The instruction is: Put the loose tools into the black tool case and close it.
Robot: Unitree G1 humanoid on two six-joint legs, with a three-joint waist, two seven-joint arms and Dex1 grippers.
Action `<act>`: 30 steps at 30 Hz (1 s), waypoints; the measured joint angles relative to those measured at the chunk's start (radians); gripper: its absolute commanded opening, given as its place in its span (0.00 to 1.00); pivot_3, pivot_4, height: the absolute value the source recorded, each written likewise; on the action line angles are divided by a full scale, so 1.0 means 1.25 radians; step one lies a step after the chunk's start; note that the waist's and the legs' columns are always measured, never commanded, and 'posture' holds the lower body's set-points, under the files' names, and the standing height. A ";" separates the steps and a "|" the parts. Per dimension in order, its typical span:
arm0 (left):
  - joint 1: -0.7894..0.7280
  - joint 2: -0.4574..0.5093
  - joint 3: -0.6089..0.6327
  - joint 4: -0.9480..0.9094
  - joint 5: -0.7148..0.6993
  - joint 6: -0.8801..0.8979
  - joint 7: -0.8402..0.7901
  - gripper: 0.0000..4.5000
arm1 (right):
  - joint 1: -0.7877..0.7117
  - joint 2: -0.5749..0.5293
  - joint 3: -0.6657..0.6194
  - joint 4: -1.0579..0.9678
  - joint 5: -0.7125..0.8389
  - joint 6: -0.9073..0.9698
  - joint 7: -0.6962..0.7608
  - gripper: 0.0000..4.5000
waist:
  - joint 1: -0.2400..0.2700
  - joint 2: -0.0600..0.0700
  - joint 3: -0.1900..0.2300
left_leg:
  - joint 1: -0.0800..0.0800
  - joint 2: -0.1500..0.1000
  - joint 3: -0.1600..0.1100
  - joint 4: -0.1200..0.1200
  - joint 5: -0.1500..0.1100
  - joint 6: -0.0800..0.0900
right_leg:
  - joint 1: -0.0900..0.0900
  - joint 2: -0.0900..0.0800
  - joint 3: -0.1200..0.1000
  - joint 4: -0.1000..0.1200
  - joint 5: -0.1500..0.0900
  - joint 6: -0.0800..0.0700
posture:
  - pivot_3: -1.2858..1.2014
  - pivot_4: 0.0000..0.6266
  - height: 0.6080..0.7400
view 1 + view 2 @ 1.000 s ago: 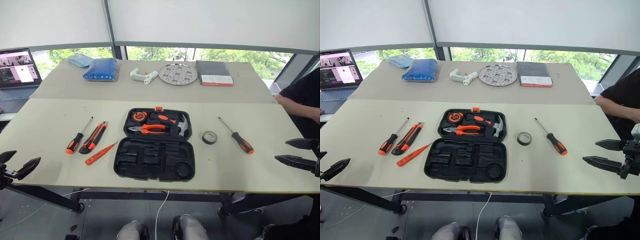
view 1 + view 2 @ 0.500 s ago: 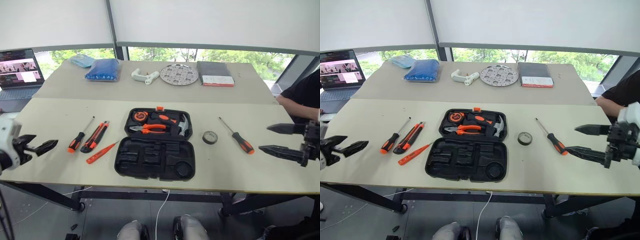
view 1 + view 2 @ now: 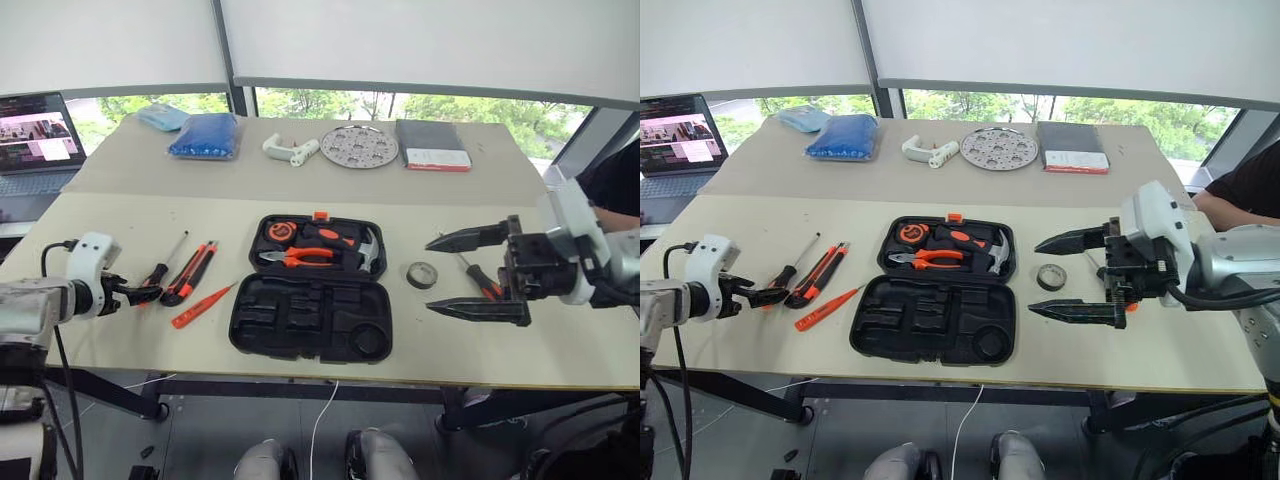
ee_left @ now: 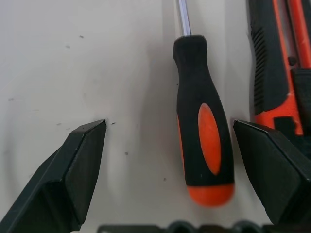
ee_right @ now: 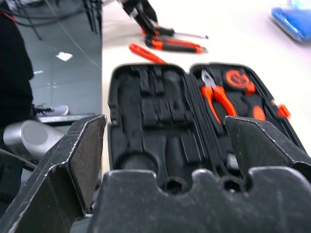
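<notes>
We find the left tool (image 4: pixel 170 160) released astride the orange-and-black-handled screwdriver (image 4: pixel 201 141), the orange-black utility knife (image 4: pixel 277 63) just beside it. We judge its fingers may snag the knife; the right tool (image 3: pixel 455 272) hangs released.

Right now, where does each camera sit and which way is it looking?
Left and right eye views: on the head, looking forward and down over the table; both open grippers show, left gripper, right gripper.
Left wrist view: on the left wrist, looking along its fingers at a screwdriver lying between them, beside the utility knife.
Right wrist view: on the right wrist, looking between its fingers across the open black tool case.
Shared: the right wrist and eye views both show the case and the left gripper.
</notes>
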 measured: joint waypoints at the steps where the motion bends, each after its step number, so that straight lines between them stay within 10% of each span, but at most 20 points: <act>1: -0.010 -0.003 -0.005 0.014 0.009 -0.010 -0.002 0.94 | -0.007 0.005 0.006 -0.004 0.002 0.002 -0.005 1.00 | 0.001 0.000 0.000 | -0.001 0.000 0.000 0.002 0.000 0.000 | 0.000 0.000 0.000 0.002 0.000 0.000 | 0.52 0.24 0.84; 12: -0.071 -0.032 -0.013 0.127 0.052 -0.077 -0.033 0.21 | -0.031 0.042 0.069 -0.005 -0.056 -0.005 -0.055 1.00 | 0.005 0.000 0.000 | -0.001 0.000 -0.002 0.008 -0.001 0.003 | 0.000 -0.003 0.000 0.008 0.000 0.000 | 0.52 0.24 0.84; 18: -0.118 -0.030 -0.015 0.190 0.090 -0.230 -0.052 0.20 | 0.019 0.023 0.063 -0.002 -0.065 0.000 -0.059 1.00 | 0.006 -0.003 0.001 | -0.007 0.001 -0.004 0.011 0.001 0.007 | -0.003 -0.003 -0.003 0.008 0.000 0.000 | 0.52 0.24 0.84; 30: -0.281 -0.160 -0.205 0.030 0.092 -0.509 -0.533 0.20 | 0.175 0.008 -0.024 -0.074 -0.068 0.006 -0.120 1.00 | 0.002 -0.004 0.002 | -0.015 0.000 -0.009 0.021 0.002 0.014 | -0.003 0.000 -0.015 0.008 -0.001 0.003 | 0.52 0.24 0.84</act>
